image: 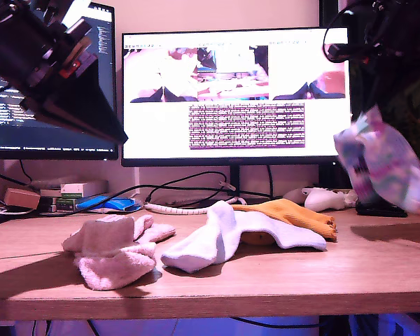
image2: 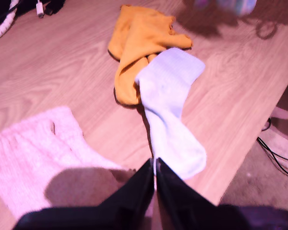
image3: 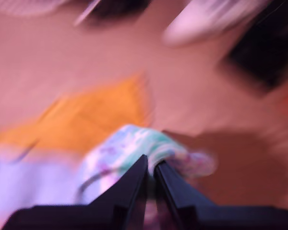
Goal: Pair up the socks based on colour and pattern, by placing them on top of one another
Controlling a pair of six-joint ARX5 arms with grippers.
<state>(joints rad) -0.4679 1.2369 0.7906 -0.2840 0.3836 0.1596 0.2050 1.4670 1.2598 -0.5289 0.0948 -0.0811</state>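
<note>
Exterior view: my second gripper (image3: 150, 167) hangs above the wooden surface (image: 266, 280) at this view's right, pinching a pastel tie-dye sock (image: 381, 168) that dangles in the air (blurred in both views). My first gripper (image2: 155, 165) sits raised at this view's upper left, its fingers pressed together on nothing. On the surface lie fluffy pale pink socks (image: 112, 248), and beside them a plain white sock (image: 217, 241) that overlaps mustard-yellow socks (image: 294, 213).
</note>
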